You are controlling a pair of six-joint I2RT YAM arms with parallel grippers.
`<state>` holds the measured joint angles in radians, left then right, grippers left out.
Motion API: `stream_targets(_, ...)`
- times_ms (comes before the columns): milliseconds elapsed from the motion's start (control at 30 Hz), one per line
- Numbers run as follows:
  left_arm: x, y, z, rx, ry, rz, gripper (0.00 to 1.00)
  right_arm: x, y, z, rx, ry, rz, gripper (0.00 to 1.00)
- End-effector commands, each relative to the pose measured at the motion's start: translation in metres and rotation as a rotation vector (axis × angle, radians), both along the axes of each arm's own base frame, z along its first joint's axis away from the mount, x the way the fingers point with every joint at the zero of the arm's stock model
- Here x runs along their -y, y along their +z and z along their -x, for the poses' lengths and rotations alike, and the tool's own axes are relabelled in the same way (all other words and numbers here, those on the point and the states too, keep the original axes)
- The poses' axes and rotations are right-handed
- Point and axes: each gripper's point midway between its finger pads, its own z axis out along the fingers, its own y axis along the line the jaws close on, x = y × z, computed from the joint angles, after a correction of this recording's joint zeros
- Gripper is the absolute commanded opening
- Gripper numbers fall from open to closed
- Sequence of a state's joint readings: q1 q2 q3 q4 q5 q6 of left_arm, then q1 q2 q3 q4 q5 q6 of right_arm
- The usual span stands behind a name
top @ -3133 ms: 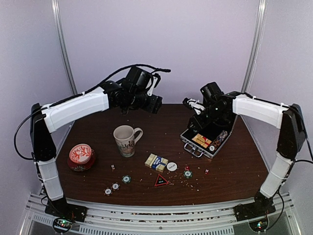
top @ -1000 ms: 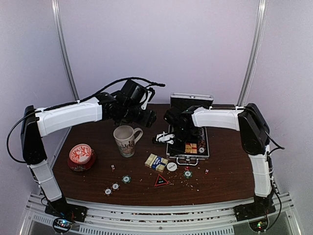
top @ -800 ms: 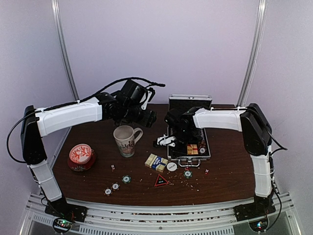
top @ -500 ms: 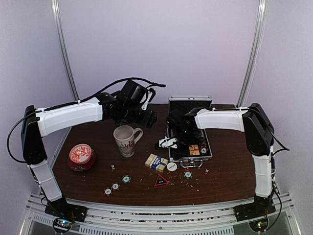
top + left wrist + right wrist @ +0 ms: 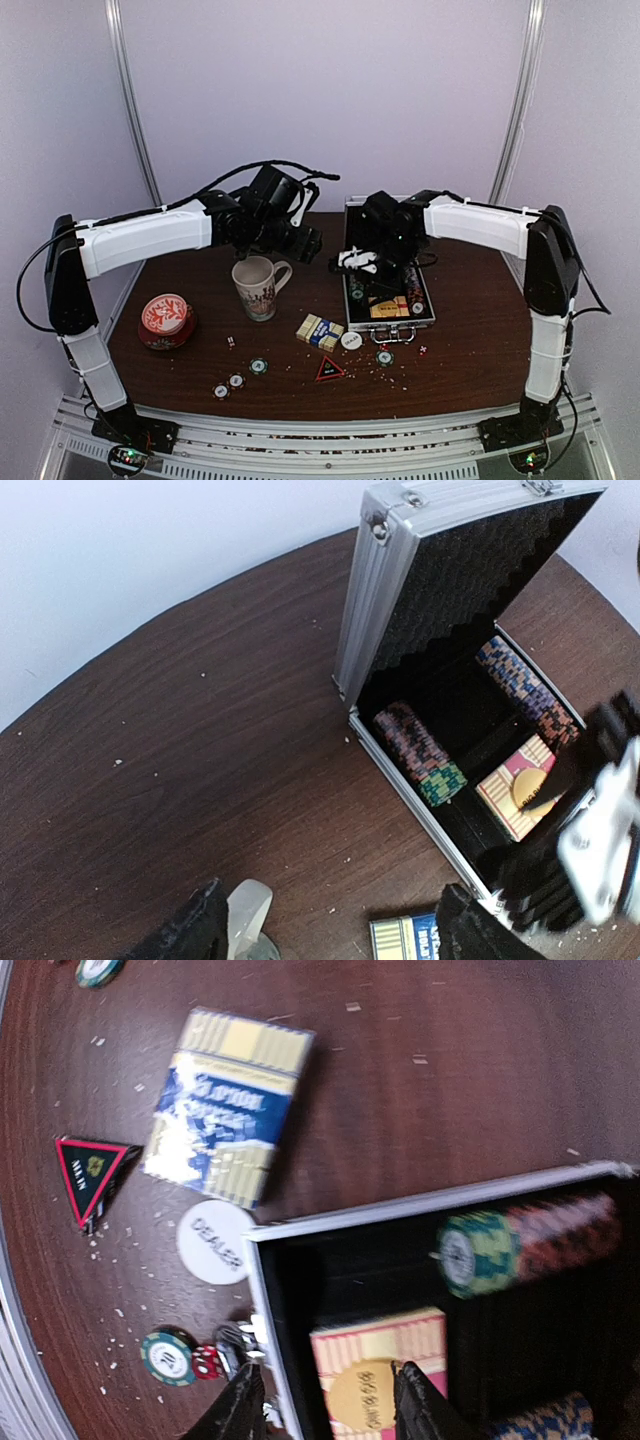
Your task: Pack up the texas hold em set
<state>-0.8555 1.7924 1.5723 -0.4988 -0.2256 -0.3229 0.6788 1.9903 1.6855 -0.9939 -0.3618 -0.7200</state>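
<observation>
Card box: the blue-and-yellow card box (image 5: 228, 1105) lies flat on the desk (image 5: 190, 280), outside the case (image 5: 362, 600), just off its near-left corner.
Bearing: from the right end effector (image 5: 325, 1415), which hovers over the case's near-left part, the box lies to the left and toward the near edge.
Long axis: roughly along the case's front rim, slightly skewed.
Nearer arm: the right, by my judgement. The left end effector (image 5: 330, 945) hangs above the mug (image 5: 258, 287), a little farther off.
Right end effector: fingers partly apart with nothing between them, though only their tips show.
Left end effector: spread wide, empty.
Box make: printed cardboard, a flat rectangle with crisp edges; probably light.
Dealer button: a flat white disc (image 5: 215, 1242) just beside the case's corner, between box and rim.
Case make: ribbed aluminium, lid upright, black egg-crate foam. Rows of chips on edge and a pink pack lie inside.
Loose chips: green-rimmed discs (image 5: 258, 366) lie flat near the front edge.
Desk surface: dark wood grain, strewn with pale crumbs.
</observation>
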Motion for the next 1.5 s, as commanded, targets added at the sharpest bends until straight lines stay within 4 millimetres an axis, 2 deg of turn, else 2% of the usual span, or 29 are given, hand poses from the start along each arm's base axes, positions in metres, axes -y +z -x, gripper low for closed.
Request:
stream_targets(0,0.004,0.010,-0.003,0.032,-0.003,0.032,0.73,0.026,0.043,-0.052,0.055,-0.207,-0.126,0.40)
stream_targets(133,0.004,0.008,-0.002,0.027,-0.006,0.031,0.73,0.050,0.064,-0.095,0.144,-0.365,-0.189,0.28)
stream_targets(300,0.003,0.005,0.000,0.019,-0.006,0.032,0.73,0.072,0.092,-0.138,0.242,-0.521,-0.288,0.20)
stream_targets(400,0.003,0.004,0.001,0.016,-0.007,0.033,0.73,0.082,0.099,-0.158,0.269,-0.588,-0.320,0.18)
stream_targets(533,0.001,0.003,0.002,0.015,-0.005,0.032,0.73,0.086,0.099,-0.168,0.272,-0.618,-0.330,0.18)
stream_targets(733,0.000,0.003,0.003,0.012,-0.002,0.031,0.73,0.082,0.096,-0.158,0.231,-0.585,-0.338,0.19)
stream_targets(933,0.000,0.006,0.003,0.017,-0.004,0.036,0.73,0.075,0.099,-0.123,0.156,-0.473,-0.372,0.23)
stream_targets(1133,0.004,0.023,0.012,0.028,-0.084,0.042,0.74,0.076,0.107,-0.082,0.106,-0.390,-0.397,0.37)
stream_targets(1267,-0.001,0.028,0.018,0.023,-0.109,0.003,0.75,0.081,0.112,-0.058,0.106,-0.358,-0.404,0.46)
stream_targets(1367,-0.005,0.018,0.029,-0.011,-0.146,-0.035,0.73,0.086,0.109,-0.042,0.098,-0.340,-0.390,0.48)
stream_targets(1467,-0.001,0.007,0.055,-0.049,-0.225,-0.062,0.73,0.092,0.099,-0.025,0.070,-0.327,-0.367,0.48)
